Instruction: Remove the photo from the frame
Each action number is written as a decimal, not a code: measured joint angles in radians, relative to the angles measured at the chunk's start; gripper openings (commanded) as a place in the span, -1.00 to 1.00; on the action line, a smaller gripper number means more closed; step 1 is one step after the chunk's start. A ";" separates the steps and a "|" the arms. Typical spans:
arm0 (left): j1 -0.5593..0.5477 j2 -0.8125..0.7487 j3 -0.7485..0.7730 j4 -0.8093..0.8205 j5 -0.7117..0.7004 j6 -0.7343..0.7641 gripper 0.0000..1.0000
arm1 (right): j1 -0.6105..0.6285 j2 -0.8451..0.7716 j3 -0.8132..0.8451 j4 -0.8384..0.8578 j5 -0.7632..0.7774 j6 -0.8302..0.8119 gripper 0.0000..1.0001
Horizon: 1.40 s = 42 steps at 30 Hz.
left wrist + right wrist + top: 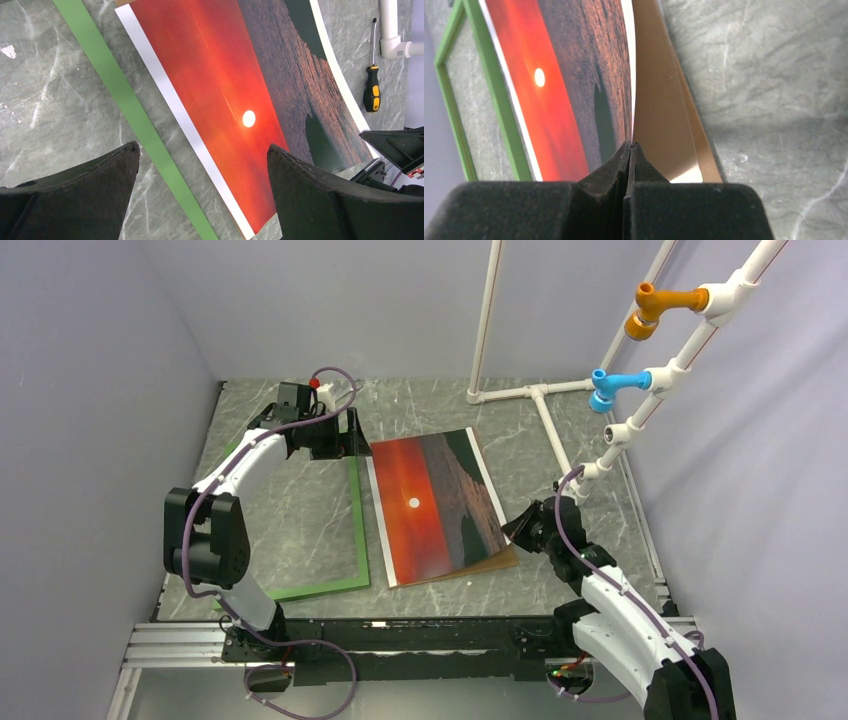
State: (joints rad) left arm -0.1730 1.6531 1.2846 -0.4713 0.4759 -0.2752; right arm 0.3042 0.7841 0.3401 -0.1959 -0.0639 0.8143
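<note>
The photo [430, 505], a red-orange sunset print with a white sun dot, lies just right of the green frame [358, 520], outside its rails. My right gripper [520, 527] is shut on the photo's right edge, which is raised off the brown backing board [664, 115] beneath it. In the right wrist view the photo [564, 75] runs edge-on into my right gripper [629, 144], with the frame [499, 100] beyond. My left gripper [202, 147] hangs open over the frame's right rail [125, 95] and the photo's white border [170, 100], holding nothing.
A white pipe rack [540, 400] with orange [650, 308] and blue [610, 388] fittings stands at the back right. A black-and-yellow screwdriver [371, 90] lies on the marble table [290, 510] near the pipe foot. Walls enclose the table on three sides.
</note>
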 measured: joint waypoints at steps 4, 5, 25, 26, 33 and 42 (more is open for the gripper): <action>0.000 0.001 0.000 0.000 0.002 0.000 0.99 | -0.001 -0.002 -0.008 -0.036 0.019 0.001 -1.00; 0.000 0.001 0.000 0.000 0.002 0.000 0.99 | -0.001 -0.002 -0.008 -0.043 0.023 0.000 -1.00; -0.001 0.004 -0.018 0.030 0.006 0.003 0.99 | -0.001 0.090 -0.039 -0.052 0.039 -0.002 -0.55; -0.002 -0.003 -0.028 0.035 0.005 0.005 0.99 | -0.001 0.098 -0.039 -0.052 0.042 -0.002 -0.47; -0.074 -0.119 -0.079 0.056 -0.070 0.069 0.99 | -0.001 0.119 -0.026 -0.071 0.062 -0.009 0.22; -0.181 -0.320 -0.153 0.134 -0.113 0.121 0.99 | -0.002 0.119 0.035 -0.187 0.120 -0.034 0.69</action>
State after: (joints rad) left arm -0.3542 1.3334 1.1316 -0.3378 0.3626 -0.1539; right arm 0.3027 0.9031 0.3752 -0.3828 0.0563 0.7803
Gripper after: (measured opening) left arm 0.994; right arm 0.796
